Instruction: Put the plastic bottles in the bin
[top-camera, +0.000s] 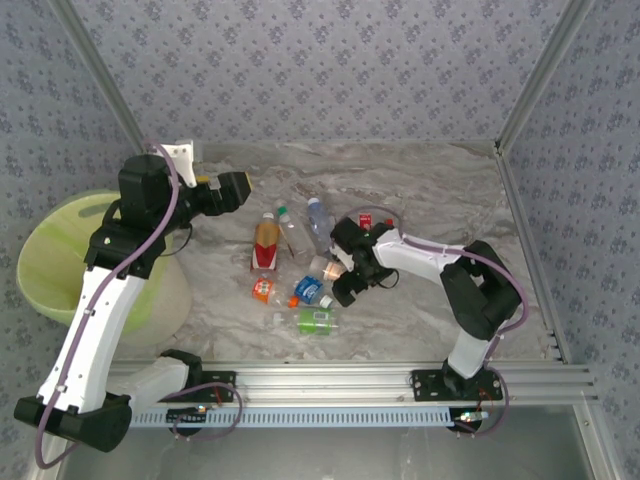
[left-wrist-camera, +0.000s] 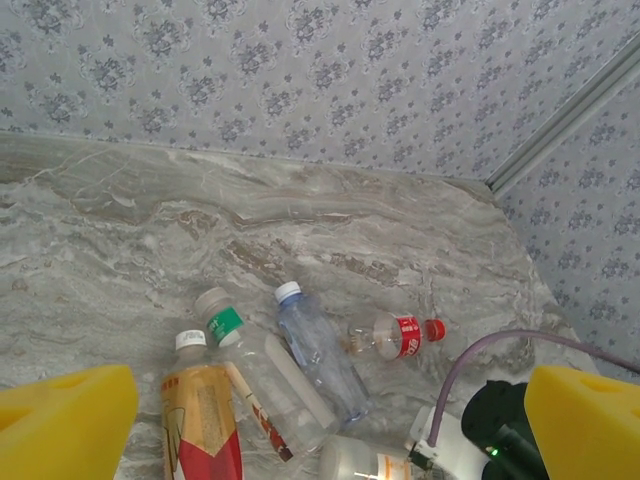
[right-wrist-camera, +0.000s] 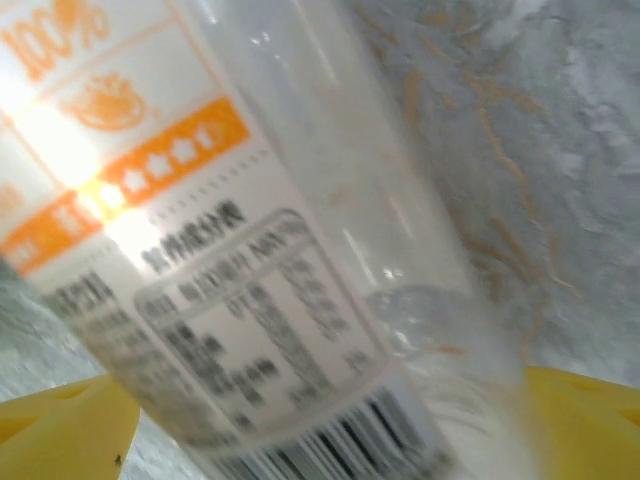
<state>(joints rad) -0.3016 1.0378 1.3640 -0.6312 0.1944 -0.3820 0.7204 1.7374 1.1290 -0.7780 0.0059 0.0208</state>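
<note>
My right gripper (right-wrist-camera: 325, 430) wide, straddling orange-label bottle (right-wrist-camera: 230, 250) on tabletop (top-camera: 420, 190); lined up for pinch, I judge. My left gripper (top-camera: 240, 190) wide, empty, raised near bin (top-camera: 50, 260). Other plastic bottles (top-camera: 265, 245) clustered mid-tabletop.

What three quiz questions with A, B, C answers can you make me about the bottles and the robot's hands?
1. Where is the bin?
A. on the left, beside the left arm
B. at the far right corner
C. in the middle of the bottles

2. What colour is the cap on the small red-labelled bottle?
A. green
B. red
C. white

3. How is the left gripper?
A. shut on a bottle
B. shut on nothing
C. open, holding nothing

Answers:
1 A, the top view shows it at the left, next to that arm.
2 B, the left wrist view shows a red cap.
3 C, its yellow fingers stand wide apart.
</note>
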